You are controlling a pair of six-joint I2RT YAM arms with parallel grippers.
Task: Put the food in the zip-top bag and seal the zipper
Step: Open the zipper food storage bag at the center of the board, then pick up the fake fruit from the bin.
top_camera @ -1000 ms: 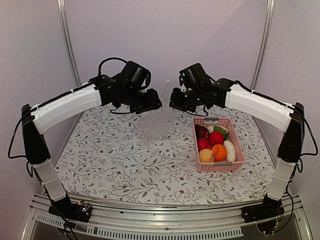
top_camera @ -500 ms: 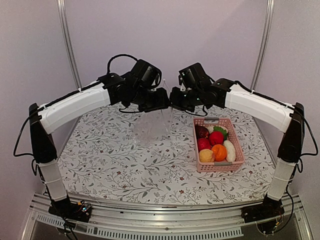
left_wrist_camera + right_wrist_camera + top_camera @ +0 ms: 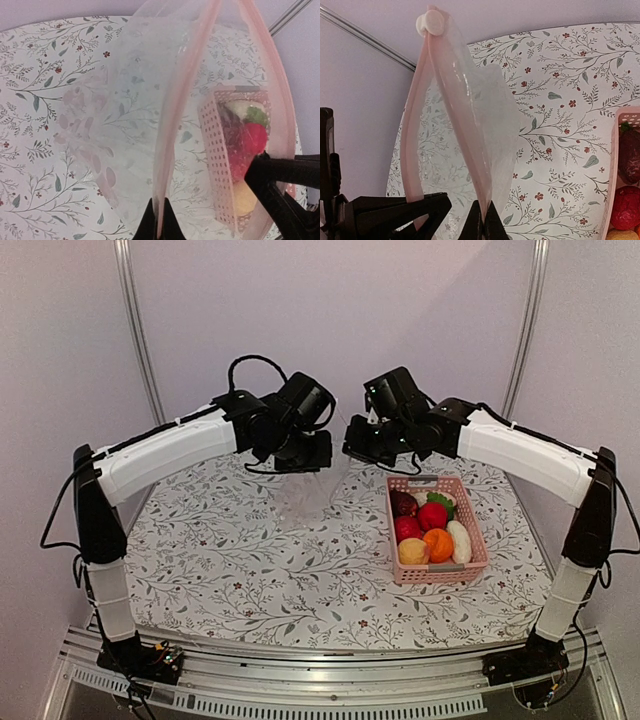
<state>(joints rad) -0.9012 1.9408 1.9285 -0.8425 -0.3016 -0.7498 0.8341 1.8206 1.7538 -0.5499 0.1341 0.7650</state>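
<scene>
The clear zip-top bag [image 3: 304, 492] hangs over the back middle of the table with its mouth pulled open between both arms. My left gripper [image 3: 159, 227] is shut on one pinkish zipper [image 3: 181, 95] strip. My right gripper [image 3: 484, 221] is shut on the other zipper [image 3: 454, 107] strip, which ends at a white slider [image 3: 431, 22]. In the top view the left gripper [image 3: 318, 456] and right gripper [image 3: 352, 451] stand close together above the bag. The food [image 3: 432, 517] lies in the pink basket [image 3: 392, 530] to the right; nothing shows inside the bag.
The pink lattice basket [image 3: 626, 118] sits on the flowered cloth [image 3: 230, 550] just right of the bag, under the right arm. Purple walls and two metal posts [image 3: 137, 330] close off the back. Seen through the bag, the basket [image 3: 214, 150] lies close below.
My left arm stayed at the bag's mouth and its gripper went from open to shut on the zipper strip. The bag still hangs at about the same height. The right gripper kept its grip.
</scene>
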